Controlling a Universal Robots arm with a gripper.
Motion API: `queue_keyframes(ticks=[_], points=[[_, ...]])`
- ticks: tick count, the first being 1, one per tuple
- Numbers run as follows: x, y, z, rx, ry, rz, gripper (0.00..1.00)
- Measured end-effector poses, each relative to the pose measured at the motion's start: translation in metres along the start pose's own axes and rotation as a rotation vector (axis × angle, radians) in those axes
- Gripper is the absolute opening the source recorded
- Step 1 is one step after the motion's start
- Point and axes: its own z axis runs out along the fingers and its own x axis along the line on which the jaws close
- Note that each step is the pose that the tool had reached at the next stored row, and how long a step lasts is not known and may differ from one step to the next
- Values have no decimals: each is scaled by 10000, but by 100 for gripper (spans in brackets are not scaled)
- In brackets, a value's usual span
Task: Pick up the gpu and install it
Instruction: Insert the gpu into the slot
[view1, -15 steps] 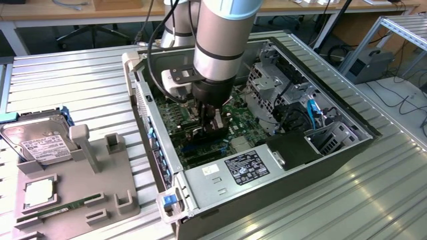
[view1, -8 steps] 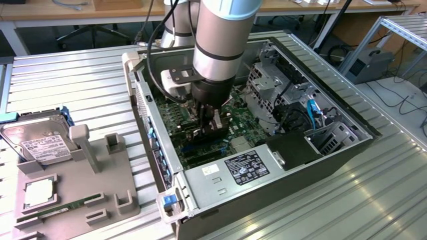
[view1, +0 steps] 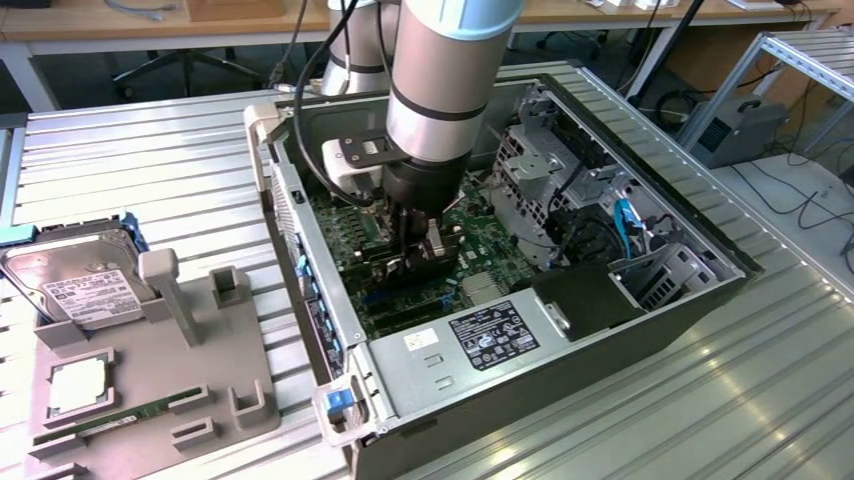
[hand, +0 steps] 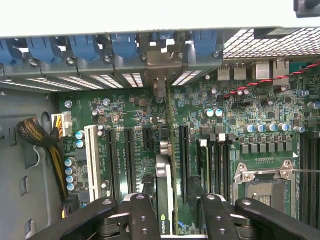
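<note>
Gpu upright in computer case slot

In the exterior view the arm runs off the upper edge, and its bulk hides the motherboard just behind the hand. In the wrist view the gpu, standing edge-on between the hand's fingers, is cut off by the picture's edge. Whether the pads touch the gpu cannot be told. The gpu's lower edge and the slot beneath it are hidden.
</note>
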Motion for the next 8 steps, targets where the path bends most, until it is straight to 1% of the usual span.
queue_keyframes(ticks=[5,8], points=[[-1,-27,0,-2,1,-52,40],[0,-28,31,-8,2,-176,40]])
